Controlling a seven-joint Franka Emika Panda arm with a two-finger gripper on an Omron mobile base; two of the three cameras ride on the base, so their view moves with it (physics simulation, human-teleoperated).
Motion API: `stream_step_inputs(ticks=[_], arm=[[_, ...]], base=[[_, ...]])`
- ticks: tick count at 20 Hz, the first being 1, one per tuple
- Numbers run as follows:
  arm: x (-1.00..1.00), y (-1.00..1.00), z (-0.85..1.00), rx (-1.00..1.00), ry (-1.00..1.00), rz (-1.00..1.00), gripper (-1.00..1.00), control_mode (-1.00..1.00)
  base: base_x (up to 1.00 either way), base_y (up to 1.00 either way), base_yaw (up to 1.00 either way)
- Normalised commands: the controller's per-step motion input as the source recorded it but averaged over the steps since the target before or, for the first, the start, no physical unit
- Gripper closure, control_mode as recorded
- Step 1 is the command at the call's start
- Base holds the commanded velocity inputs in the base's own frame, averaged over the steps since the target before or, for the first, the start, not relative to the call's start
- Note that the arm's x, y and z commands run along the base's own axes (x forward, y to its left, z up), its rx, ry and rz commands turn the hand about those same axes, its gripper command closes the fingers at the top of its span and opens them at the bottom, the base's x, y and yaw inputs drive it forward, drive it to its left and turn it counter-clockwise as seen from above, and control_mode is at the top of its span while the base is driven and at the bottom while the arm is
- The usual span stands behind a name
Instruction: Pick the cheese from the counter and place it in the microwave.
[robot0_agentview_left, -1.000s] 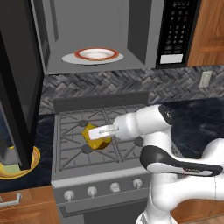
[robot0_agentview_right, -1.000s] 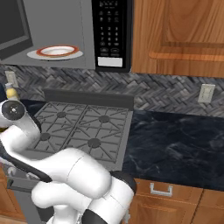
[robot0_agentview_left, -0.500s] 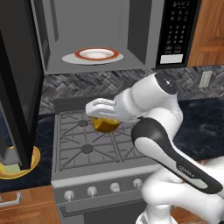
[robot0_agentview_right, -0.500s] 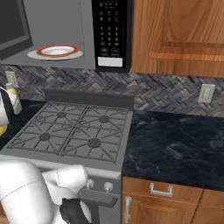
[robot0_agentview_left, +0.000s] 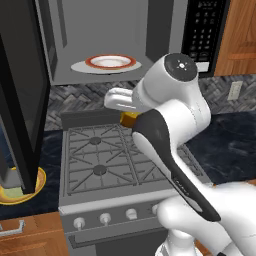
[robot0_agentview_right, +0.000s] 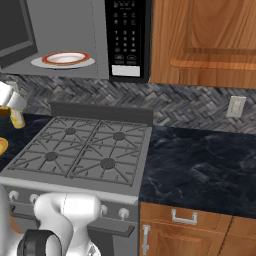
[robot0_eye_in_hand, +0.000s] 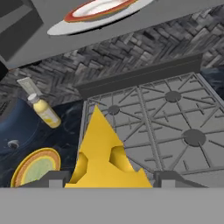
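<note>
Both fingertips of the gripper (robot0_eye_in_hand: 107, 177) pinch the cheese (robot0_eye_in_hand: 105, 153), now lifted higher above the stove (robot0_agentview_left: 105, 160), closer to the open microwave (robot0_agentview_left: 100, 35) than before.

A grey gas stove (robot0_agentview_right: 85, 152) with four burner grates stands between stretches of the dark surface, its knobs (robot0_agentview_left: 105, 218) along the front edge. A yellow bottle (robot0_eye_in_hand: 45, 113) stands on the surface left of the stove, near the herringbone backsplash (robot0_agentview_right: 190, 107). A round yellow-orange dish (robot0_eye_in_hand: 35, 166) lies nearer the front. Brown wooden cabinets (robot0_agentview_right: 205, 40) hang at the right.
</note>
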Motion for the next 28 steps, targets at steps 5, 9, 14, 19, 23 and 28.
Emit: stream_step_inputs(ticks=[5, 9, 14, 19, 23, 28], arm=[[0.48, -0.47, 0.88, -0.01, -0.01, 0.01, 1.00, -1.00], [0.93, -0.11, 0.28, 0.00, -0.19, 0.15, 1.00, -1.00], [1.00, 0.00, 0.01, 0.00, -0.28, 0.21, 1.00, -1.00], [1.00, 0.00, 0.07, 0.00, -0.27, 0.17, 1.00, -1.00], [0.95, 0.00, 0.24, -0.03, -0.02, 0.01, 1.00, -1.00], [0.84, 0.17, 0.02, -0.07, 0.00, 0.00, 1.00, -1.00]], base=[[0.00, 0.00, 0.00], [0.00, 0.00, 0.00], [0.00, 0.00, 0.00], [0.00, 0.00, 0.00], [0.00, 0.00, 0.00], [0.00, 0.00, 0.00]])
